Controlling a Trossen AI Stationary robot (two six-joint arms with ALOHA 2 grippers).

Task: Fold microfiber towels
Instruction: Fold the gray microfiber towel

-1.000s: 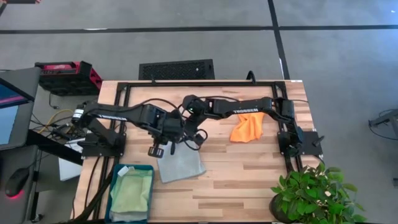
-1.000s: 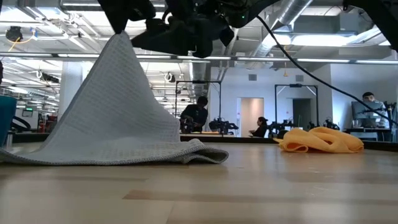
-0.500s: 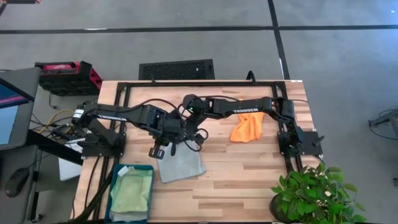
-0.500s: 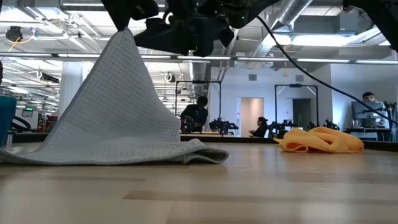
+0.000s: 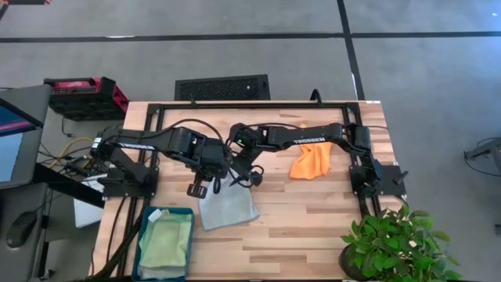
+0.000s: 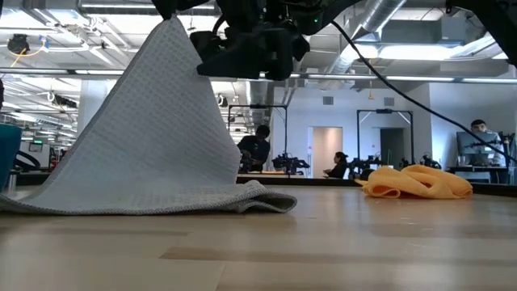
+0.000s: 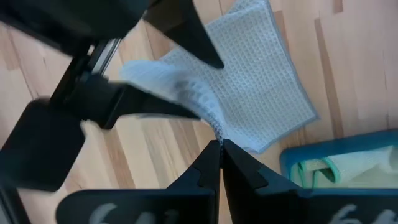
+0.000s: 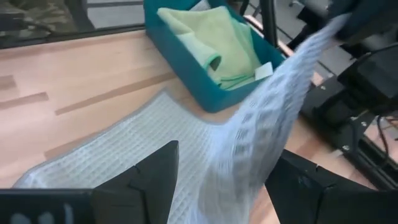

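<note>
Presently noted: grey towel [image 5: 227,205] on the counter [image 5: 313,227], partly flat, one corner raised into a peak. Pinched at that peak by the left fingers [image 7: 217,163], fully shut on the fabric. Draped from the peak down to the counter in a tent shape in the low view [image 6: 153,137], broad base flat on the wood, a rolled edge at the base on the side toward the orange towel [image 6: 418,182]. Flat part roughly square in the high view, no clear long axis, turned slightly askew to the counter's planks, lying just beside the teal bin [image 5: 166,243].

Left gripper [image 5: 205,186] above the towel's far edge, near the counter's middle. Right gripper [image 5: 249,177] close beside it, fingers [image 8: 149,177] spread wide, straddling the hanging fabric, nothing gripped; contact with the cloth not determinable.

Green towel [image 5: 164,244] folded inside the bin; seen also in the right wrist view [image 8: 214,43], white tag at its edge. Orange towel [image 5: 311,162] crumpled in a heap on the counter, well apart from the grey one, under the right arm's forearm in the high view.

Potted plant [image 5: 391,243] at the counter's corner. People visible in the room beyond, low view.
</note>
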